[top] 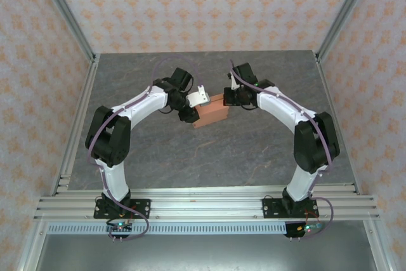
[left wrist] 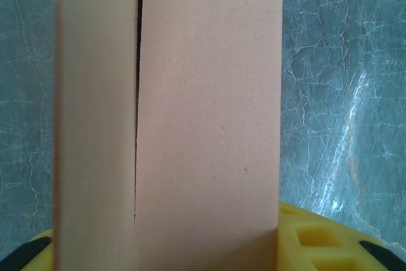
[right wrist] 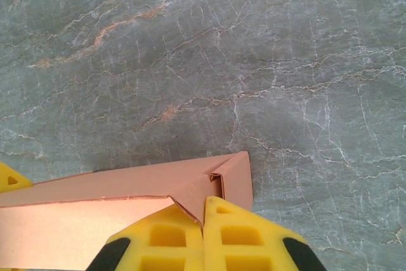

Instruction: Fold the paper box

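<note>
On my left, the left gripper (top: pixel 193 113) reaches in toward the middle of the grey marbled table (top: pixel 254 157). Its yellow fingers (left wrist: pixel 317 242) stand partly apart, one on each side of the paper box (top: pixel 211 113), so I read that as a grip across the box's width. In its wrist view the salmon card runs straight away from the fingers, with a dark slit down its length where two panels meet. The box sits between the two grippers; I cannot tell whether it rests on the table or hangs just above it. On my right, the right gripper (right wrist: pixel 204 233) has its pads pressed together at the box's far corner. A flap edge runs into their seam, though I cannot tell if it is nipped.
</note>
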You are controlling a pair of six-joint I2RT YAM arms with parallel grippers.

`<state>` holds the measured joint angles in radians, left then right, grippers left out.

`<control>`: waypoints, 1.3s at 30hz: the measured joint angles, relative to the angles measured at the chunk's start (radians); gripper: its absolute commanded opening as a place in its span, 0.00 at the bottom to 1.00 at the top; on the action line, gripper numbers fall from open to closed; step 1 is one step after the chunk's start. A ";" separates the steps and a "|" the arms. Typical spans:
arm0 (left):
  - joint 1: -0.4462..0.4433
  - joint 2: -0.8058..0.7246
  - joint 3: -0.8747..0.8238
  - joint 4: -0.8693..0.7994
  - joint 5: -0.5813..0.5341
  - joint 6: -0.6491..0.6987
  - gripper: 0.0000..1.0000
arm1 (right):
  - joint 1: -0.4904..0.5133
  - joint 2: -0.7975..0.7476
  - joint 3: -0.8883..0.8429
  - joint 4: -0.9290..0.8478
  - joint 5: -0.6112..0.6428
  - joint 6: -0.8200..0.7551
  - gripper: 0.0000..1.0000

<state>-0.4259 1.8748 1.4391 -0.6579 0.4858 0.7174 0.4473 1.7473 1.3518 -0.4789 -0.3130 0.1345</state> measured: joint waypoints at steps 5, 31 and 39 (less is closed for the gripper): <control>0.000 0.001 0.003 -0.004 0.000 0.028 0.25 | 0.000 -0.012 -0.015 0.005 0.003 -0.018 0.00; 0.013 0.096 0.133 -0.108 0.087 0.225 0.23 | 0.006 -0.152 -0.201 0.099 0.048 0.119 0.00; 0.014 0.096 0.133 -0.109 0.087 0.224 0.22 | 0.015 -0.154 -0.214 0.123 0.071 0.161 0.00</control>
<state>-0.4118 1.9705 1.5723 -0.7666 0.5732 0.9409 0.4625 1.5929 1.1374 -0.3561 -0.2417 0.2958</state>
